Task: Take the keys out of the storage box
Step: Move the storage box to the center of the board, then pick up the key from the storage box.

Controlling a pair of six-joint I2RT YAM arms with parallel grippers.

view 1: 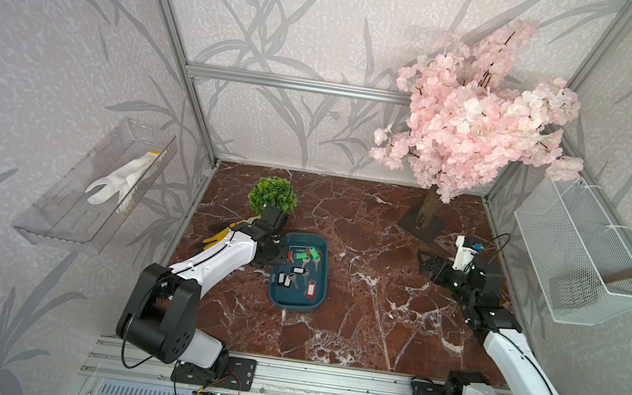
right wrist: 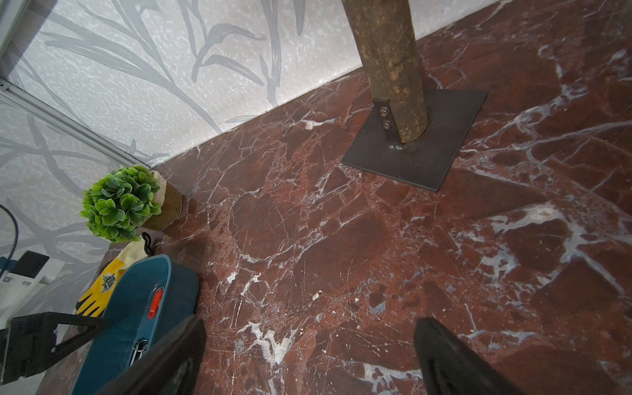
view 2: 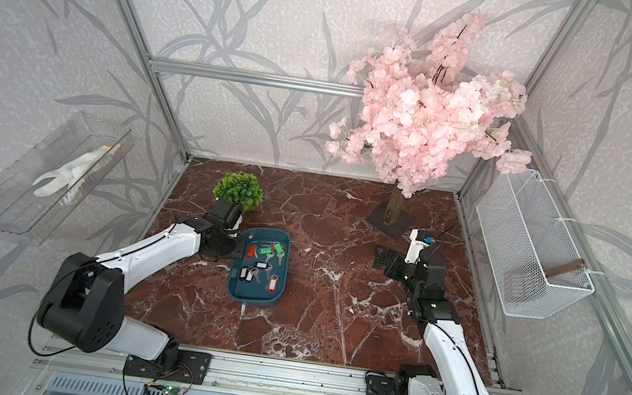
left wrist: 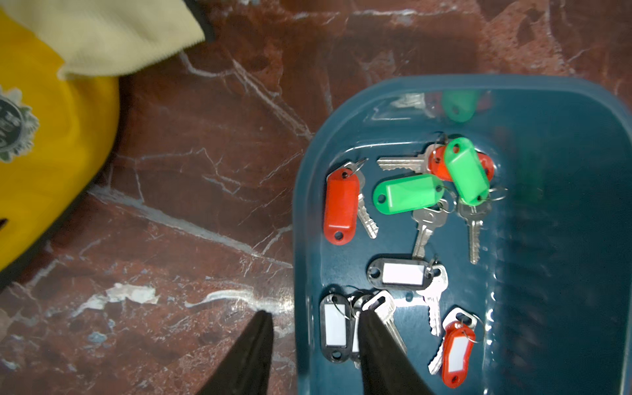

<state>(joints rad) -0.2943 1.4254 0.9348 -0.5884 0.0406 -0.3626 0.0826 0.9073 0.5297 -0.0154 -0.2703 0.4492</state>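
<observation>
The dark teal storage box [view 1: 294, 301] [view 2: 254, 297] lies on the marble left of centre. Several keys [view 1: 302, 266] [view 2: 261, 263] with red, green and black tags lie loose inside it. In the left wrist view red tags [left wrist: 340, 205], two green tags [left wrist: 408, 198] and black tags with white labels [left wrist: 400, 273] show on the box floor [left wrist: 547, 239]. My left gripper [left wrist: 316, 313] [view 1: 280, 251] is open and holds nothing. It straddles the box's left wall, one finger [left wrist: 260, 338] over the marble, the other [left wrist: 376, 338] over a black-tagged key. My right gripper [right wrist: 309, 321] [view 1: 424, 264] hangs open over bare marble far right.
A yellow glove [left wrist: 51, 136] [view 1: 218, 235] lies just left of the box, a small green plant [view 1: 272, 194] behind it. The pink blossom tree [view 1: 472, 119] stands on a metal base [view 1: 419, 226] at back right. A clear bin [view 1: 64, 213] and a wire basket [view 1: 579, 252] hang on the side walls.
</observation>
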